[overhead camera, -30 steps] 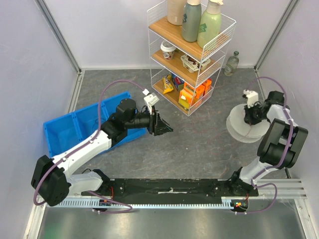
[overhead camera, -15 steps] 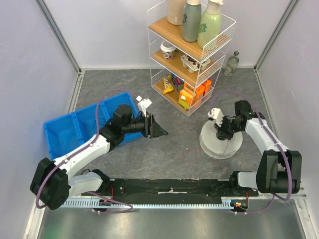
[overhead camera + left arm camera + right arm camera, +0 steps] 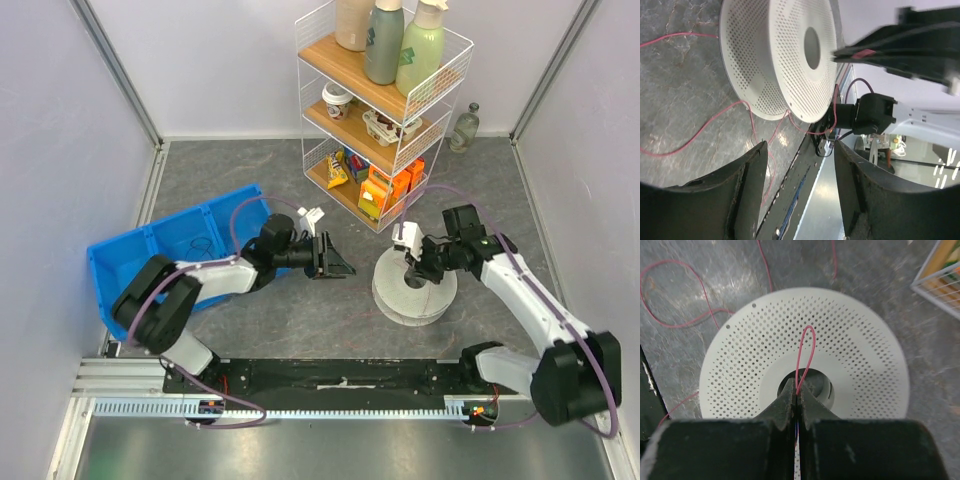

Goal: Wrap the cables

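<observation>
A white perforated spool (image 3: 413, 290) lies flat on the grey table, and it shows in the left wrist view (image 3: 775, 55) and the right wrist view (image 3: 805, 355). A thin red cable (image 3: 805, 357) loops over its top. More red cable (image 3: 700, 130) trails loose on the table. My right gripper (image 3: 797, 392) is shut on the cable loop right above the spool's centre hole; in the top view it (image 3: 418, 268) sits over the spool. My left gripper (image 3: 340, 266) is open and empty, just left of the spool, apart from it; its fingers (image 3: 747, 190) frame the spool's edge.
A wire shelf rack (image 3: 385, 110) with bottles and snack packs stands behind the spool. A blue bin (image 3: 170, 250) lies at the left under the left arm. A glass bottle (image 3: 464, 128) stands at the back right. A black rail (image 3: 340, 378) runs along the near edge.
The right gripper has come left and nearer with the spool, from the right side to the middle. The left arm has lowered.
</observation>
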You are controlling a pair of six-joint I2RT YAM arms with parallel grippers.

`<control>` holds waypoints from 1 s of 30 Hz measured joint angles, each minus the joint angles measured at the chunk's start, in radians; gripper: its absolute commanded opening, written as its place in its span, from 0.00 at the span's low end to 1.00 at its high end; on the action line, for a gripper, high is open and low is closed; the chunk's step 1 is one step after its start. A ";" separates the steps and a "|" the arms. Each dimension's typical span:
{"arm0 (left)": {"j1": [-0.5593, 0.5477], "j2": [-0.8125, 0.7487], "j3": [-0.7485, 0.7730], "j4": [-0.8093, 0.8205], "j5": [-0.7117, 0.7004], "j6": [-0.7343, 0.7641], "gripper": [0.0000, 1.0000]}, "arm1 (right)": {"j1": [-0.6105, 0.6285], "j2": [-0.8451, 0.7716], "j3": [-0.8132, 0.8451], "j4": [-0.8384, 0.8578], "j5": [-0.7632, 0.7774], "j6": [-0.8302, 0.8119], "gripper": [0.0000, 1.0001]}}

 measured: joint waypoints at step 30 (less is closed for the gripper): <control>-0.185 0.578 0.254 0.509 -0.081 -0.390 0.02 | 0.000 -0.281 0.149 -0.063 -0.041 0.261 0.00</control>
